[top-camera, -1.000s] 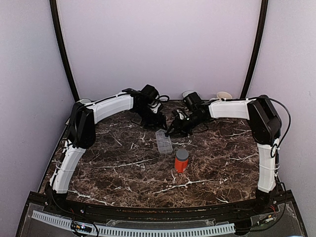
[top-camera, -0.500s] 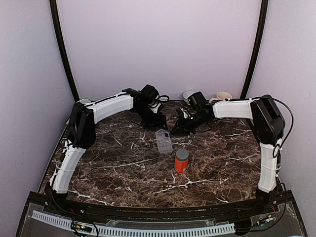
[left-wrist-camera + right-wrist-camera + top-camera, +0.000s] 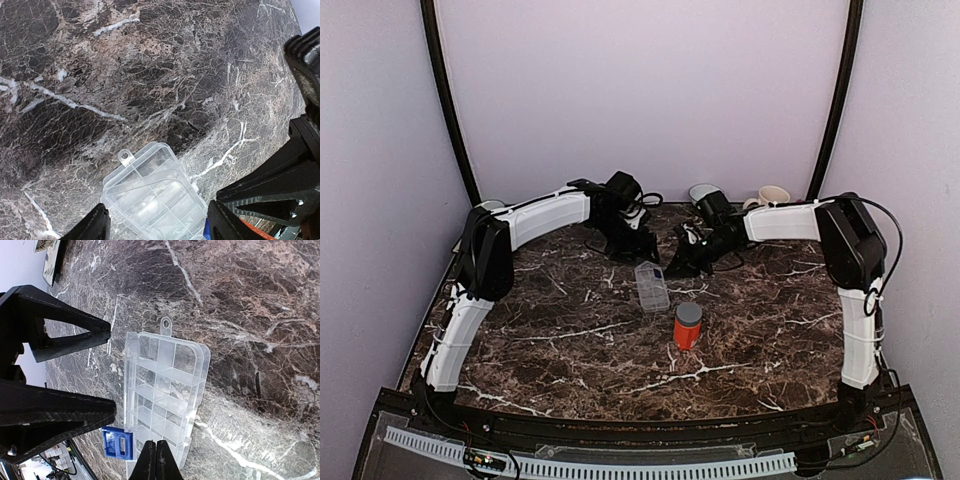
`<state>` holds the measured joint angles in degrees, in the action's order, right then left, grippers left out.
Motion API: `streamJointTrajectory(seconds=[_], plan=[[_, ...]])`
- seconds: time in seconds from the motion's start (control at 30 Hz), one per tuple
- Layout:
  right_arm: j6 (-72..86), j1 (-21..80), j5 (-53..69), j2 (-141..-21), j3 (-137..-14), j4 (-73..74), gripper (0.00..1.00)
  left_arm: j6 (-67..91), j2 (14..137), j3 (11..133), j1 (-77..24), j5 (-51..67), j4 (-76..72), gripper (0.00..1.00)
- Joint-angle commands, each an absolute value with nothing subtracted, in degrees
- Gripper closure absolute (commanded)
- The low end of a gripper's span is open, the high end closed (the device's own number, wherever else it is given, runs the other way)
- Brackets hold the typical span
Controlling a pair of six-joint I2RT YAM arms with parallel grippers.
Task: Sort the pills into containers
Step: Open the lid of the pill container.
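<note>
Right gripper [image 3: 156, 446] shifted slightly beside the unmoved organiser box [image 3: 167, 390]

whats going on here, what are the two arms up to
Both arms reach over the clear organiser box near the middle of the marble table. The left gripper hangs open over the box. The right gripper is shut, with its tips by the box's long side near a blue piece. The orange bottle stands capped close by. No pills are visible.
</note>
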<state>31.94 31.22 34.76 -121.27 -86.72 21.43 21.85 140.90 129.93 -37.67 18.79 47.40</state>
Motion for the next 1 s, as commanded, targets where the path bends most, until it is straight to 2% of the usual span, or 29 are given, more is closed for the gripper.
streamJointTrajectory(seconds=[0.0, 0.27, 0.33, 0.5, 0.7, 0.97], plan=[[31.2, 31.3, 36.0, -123.0, -88.8, 21.5, 1.0, 22.1, 140.4, 130.5, -37.7, 18.4, 47.6, 0.3], [31.0, 31.8, 38.3, -124.0, -89.7, 21.1, 0.99, 22.2, 140.5, 130.6, -37.6, 18.7, 47.1, 0.3], [31.1, 32.0, 39.3, -124.1, -89.7, 20.9, 0.95, 22.2, 140.5, 130.6, -37.7, 18.7, 47.1, 0.29], [31.5, 32.5, 41.2, -124.4, -89.5, 19.9, 0.78, 22.2, 140.4, 131.3, -37.6, 18.2, 47.5, 0.21], [31.5, 33.2, 42.4, -124.8, -89.4, 19.6, 0.74, 22.1, 140.4, 131.6, -37.7, 17.9, 48.4, 0.18], [31.7, 33.7, 42.9, -124.8, -89.5, 18.9, 0.71, 20.8, 140.4, 131.2, -37.7, 16.1, 51.0, 0.2]])
